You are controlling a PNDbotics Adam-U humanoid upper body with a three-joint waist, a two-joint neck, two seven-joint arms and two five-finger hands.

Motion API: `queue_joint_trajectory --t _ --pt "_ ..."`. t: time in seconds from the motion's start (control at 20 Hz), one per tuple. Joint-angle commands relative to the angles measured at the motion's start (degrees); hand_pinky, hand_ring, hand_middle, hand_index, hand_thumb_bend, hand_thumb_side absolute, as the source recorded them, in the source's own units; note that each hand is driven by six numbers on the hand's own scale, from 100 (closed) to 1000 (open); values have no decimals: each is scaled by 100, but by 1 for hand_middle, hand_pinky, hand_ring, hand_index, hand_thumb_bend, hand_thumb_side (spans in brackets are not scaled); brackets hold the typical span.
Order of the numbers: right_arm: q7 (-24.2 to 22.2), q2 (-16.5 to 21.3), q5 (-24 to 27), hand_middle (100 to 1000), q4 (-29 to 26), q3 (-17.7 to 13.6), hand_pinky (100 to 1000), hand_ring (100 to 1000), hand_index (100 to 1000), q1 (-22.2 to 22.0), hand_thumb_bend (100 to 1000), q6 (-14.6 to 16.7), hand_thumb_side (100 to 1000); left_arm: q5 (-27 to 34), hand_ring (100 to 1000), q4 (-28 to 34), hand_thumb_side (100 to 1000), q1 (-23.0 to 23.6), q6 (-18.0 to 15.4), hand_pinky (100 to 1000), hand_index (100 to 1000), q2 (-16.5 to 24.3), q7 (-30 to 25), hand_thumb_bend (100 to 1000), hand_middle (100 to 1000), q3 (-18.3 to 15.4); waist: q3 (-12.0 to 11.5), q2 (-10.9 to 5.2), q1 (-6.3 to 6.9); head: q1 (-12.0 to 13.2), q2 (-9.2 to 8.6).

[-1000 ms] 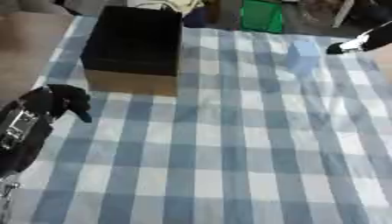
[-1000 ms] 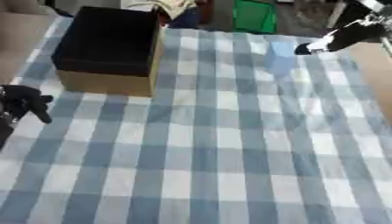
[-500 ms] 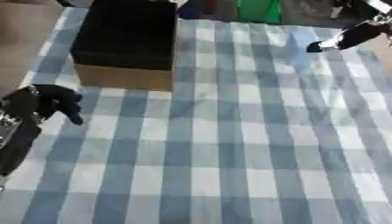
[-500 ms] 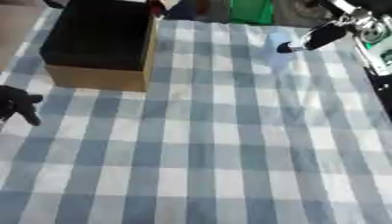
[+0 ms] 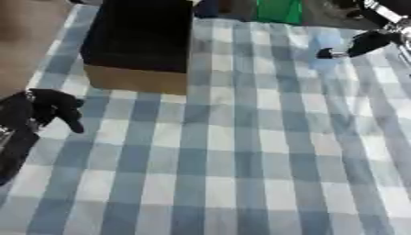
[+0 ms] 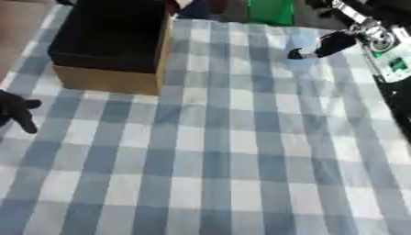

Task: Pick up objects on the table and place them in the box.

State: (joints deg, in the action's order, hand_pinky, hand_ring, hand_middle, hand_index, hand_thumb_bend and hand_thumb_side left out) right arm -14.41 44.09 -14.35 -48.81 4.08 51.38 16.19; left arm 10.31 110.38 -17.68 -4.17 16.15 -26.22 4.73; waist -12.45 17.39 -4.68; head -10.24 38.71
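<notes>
Fingers [image 6: 298,53] straight over pale blue object [image 6: 302,62], checked cloth [image 6: 241,151].

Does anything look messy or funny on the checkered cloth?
Nothing is spilled or broken. The box stands upright and open on the cloth. A pale blue thing also lies on the cloth, just beyond the right robot hand.

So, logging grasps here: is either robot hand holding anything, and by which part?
Nothing is held. The right robot hand reaches toward a pale blue thing; the left robot hand idles.
</notes>
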Motion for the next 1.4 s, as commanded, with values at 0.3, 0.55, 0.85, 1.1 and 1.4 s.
queue_joint_trajectory --t 0.3,0.55,0.85,1.1,1.4 --pt "135 151 -61 873 255 -114 895 961 959 51 727 -19 189 12 528 148 865 -74 -30 898 743 115 -46 190 545 26 -13 -67 49 -39 -79" --pt "175 119 -100 870 380 -121 894 962 959 32 726 -19 194 9 528 149 866 -78 -33 898 743 111 -62 191 545 37 -12 -56 58 -45 -89" --pt "169 78 -178 864 464 -114 896 963 957 24 709 -17 212 -1 528 145 868 -85 -30 898 744 103 -82 191 545 49 -4 -38 59 -43 -96" --pt "119 24 -266 856 544 -100 897 962 953 11 703 -27 229 -14 528 138 868 -92 -30 898 744 93 -91 191 544 55 8 -24 68 -51 -87" --pt "109 -9 -343 850 589 -99 898 962 948 12 675 -27 250 -9 528 139 869 -93 -34 898 744 88 -104 190 544 66 5 -26 83 -69 -96"
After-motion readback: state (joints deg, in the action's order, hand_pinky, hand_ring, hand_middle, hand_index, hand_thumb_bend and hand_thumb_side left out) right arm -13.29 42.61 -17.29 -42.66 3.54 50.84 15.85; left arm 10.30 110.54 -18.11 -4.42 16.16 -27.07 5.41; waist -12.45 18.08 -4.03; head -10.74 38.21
